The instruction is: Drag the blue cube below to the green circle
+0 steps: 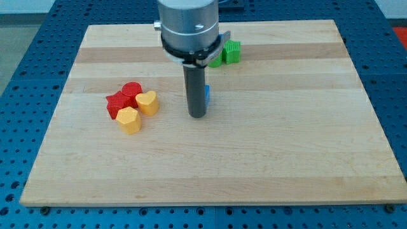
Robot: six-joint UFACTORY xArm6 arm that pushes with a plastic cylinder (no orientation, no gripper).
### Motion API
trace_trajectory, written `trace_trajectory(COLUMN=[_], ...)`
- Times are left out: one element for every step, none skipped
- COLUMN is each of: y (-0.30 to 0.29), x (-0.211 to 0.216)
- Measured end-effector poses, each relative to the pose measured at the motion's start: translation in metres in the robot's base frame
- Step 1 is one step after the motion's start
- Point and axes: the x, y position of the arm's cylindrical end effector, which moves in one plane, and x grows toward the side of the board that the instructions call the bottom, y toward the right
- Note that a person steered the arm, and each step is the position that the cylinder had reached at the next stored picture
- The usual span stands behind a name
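Standing on the surface [305, 159] near its centre, my tip [198, 116] touching the blue cube [207, 95], cube mostly hidden behind the rod, sitting toward the top edge, below the green blocks [231, 52], end effector a bare rod, grasping nothing.

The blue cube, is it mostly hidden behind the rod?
Yes, only a sliver of the blue cube shows beside the rod, just above my tip.
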Motion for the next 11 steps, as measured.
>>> trace_trajectory(y=[-0.004,-0.008,-0.004,0.008,-0.007,-0.038,-0.037,-0.024,-0.032,-0.030,-0.002], x=[0.012,-0.004,-0.046,-0.068,-0.062,-0.067,-0.083,-0.085,-0.074,-0.058,-0.067])
